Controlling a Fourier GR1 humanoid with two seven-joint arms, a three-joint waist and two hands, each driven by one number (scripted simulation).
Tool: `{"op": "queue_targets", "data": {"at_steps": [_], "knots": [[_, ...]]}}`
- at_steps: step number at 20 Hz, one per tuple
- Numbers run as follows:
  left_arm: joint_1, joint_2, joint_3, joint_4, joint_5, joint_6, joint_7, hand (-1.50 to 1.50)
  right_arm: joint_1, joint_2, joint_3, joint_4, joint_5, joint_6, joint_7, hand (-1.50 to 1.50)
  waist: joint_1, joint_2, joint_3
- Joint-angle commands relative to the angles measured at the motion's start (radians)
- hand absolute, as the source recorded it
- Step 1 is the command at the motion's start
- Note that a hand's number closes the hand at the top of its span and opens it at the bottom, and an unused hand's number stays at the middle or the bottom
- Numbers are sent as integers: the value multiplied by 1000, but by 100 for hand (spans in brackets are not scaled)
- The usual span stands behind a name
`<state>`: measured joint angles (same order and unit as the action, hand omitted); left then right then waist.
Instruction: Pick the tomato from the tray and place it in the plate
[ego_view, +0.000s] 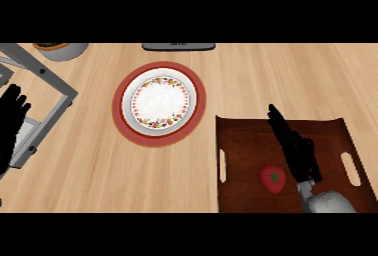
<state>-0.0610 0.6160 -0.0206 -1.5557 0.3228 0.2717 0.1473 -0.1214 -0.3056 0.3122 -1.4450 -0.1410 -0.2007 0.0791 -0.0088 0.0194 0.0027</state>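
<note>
At the lower right of the frame, the right hand (299, 155) hangs over the dark tray (244, 131), its fingers straight and open, holding nothing. The tomato (272, 178) lies on the tray floor just left of that hand, so by my reading the pick is not yet made. Carrying and placing are both left. At the left edge, the left hand (11, 117) rests open, fingers up. Farther off, upper centre, the plate (163, 102) sits on the wooden surface (88, 170), with nothing on it.

No readable text, labels, brands or numbers — plate (159, 101) rim carries floral pattern only, no lettering.
</note>
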Motion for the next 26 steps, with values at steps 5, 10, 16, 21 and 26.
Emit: {"op": "queue_targets", "data": {"at_steps": [5, 10, 16, 21, 26], "knots": [[66, 28, -70, 18, -144, -26, -139, 0, -41, 151, -94, -166, -455, 286, -7, -150, 18, -20, 2], [150, -49, -116, 76, -184, -11, -256, 0, 118, 23, -258, -259, -332, 222, -267, -150, -23, -25, -2], [149, -87, -117, 115, -230, -11, -334, 0, 355, 55, -351, -404, -481, 313, -352, -150, -10, -22, -3], [133, -90, -94, 143, -237, -47, -330, 0, 438, -103, -382, -412, -483, 535, -316, -150, -2, -21, -3], [131, -93, -120, 98, -262, -30, -287, 0, 422, -288, -396, -437, -315, 585, -244, -150, 0, -21, -3]]}}
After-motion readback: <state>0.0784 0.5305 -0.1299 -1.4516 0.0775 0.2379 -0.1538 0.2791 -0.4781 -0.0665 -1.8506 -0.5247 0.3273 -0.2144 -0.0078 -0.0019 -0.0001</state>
